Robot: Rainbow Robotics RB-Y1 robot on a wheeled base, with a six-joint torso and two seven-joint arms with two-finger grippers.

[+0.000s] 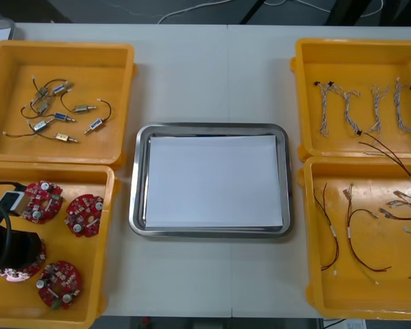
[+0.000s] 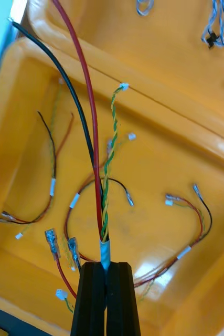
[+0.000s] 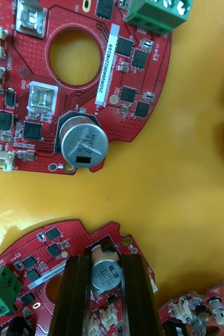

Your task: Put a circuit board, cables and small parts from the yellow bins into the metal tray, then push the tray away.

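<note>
right gripper [image 2: 105,268] clenched on the taped end of a cable [image 2: 92,147], light and limp, its wires running ahead of the fingers over the yellow bin [image 2: 159,173]; left gripper [image 3: 105,262] opens over a circuit board [image 3: 43,252] with the silver can [image 3: 106,273] between its fingers, judged stiff but fragile, so squeeze gently.

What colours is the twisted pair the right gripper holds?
Green and yellow twisted pair in the right gripper; right wrist view.

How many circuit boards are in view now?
4 boards, all in the near left bin: three lie free, one board under the left gripper. The arm may hide more.
</note>
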